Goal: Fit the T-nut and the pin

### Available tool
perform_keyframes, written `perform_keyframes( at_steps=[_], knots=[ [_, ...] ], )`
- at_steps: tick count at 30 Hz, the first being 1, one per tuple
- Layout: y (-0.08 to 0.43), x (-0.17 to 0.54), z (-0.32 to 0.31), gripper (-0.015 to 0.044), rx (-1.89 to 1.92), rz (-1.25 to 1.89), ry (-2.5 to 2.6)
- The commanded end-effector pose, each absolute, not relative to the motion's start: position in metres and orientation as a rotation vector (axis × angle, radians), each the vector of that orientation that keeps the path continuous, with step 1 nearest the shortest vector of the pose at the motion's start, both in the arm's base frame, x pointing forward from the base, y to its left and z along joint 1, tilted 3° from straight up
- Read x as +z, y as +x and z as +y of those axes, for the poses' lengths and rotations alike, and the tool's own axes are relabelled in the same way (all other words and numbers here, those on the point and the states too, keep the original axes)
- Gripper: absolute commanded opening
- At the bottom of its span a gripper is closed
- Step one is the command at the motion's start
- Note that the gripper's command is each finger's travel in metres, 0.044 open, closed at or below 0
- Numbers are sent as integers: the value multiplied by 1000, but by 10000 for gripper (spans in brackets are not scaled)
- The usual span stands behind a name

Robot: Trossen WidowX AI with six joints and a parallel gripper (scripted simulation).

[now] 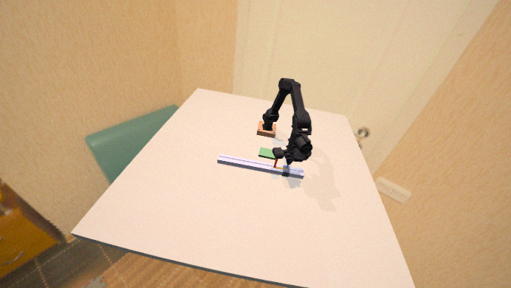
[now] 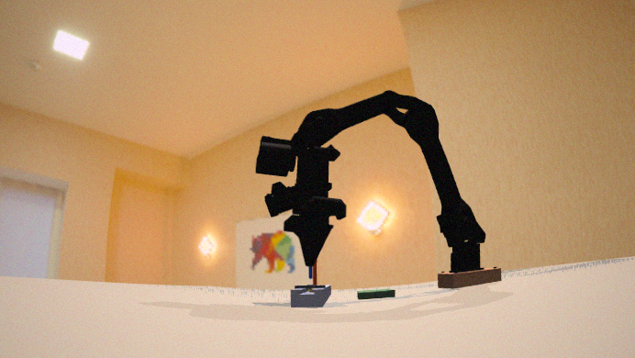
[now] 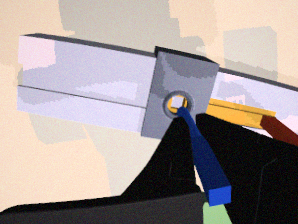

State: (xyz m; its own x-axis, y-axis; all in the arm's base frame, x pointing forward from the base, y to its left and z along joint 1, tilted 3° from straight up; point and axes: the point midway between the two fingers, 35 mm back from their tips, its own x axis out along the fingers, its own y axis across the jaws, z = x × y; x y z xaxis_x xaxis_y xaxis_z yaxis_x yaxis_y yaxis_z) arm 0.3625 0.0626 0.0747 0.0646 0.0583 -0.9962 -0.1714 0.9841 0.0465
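Pin (image 2: 310, 273) (image 3: 208, 159) clamped in my fingers (image 2: 310, 264), tip near the hole (image 3: 178, 103) ahead; a slight sideways offset could jam it on the rim.

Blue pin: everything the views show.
The blue pin is slim and straight, plain blue, material unclear. Its square-ended top shows in the wrist view. The hand grips it roughly upright, lower end down at the dark bracket's hole. Whether it has entered, I can't tell.
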Motion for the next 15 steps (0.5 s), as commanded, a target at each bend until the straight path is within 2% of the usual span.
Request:
perform_keyframes(
  at_steps=[1,15],
  knots=[
    [363,73,62,-150,173,1493,-92],
    [361,65,62,-150,173,1493,-92]
  ],
)
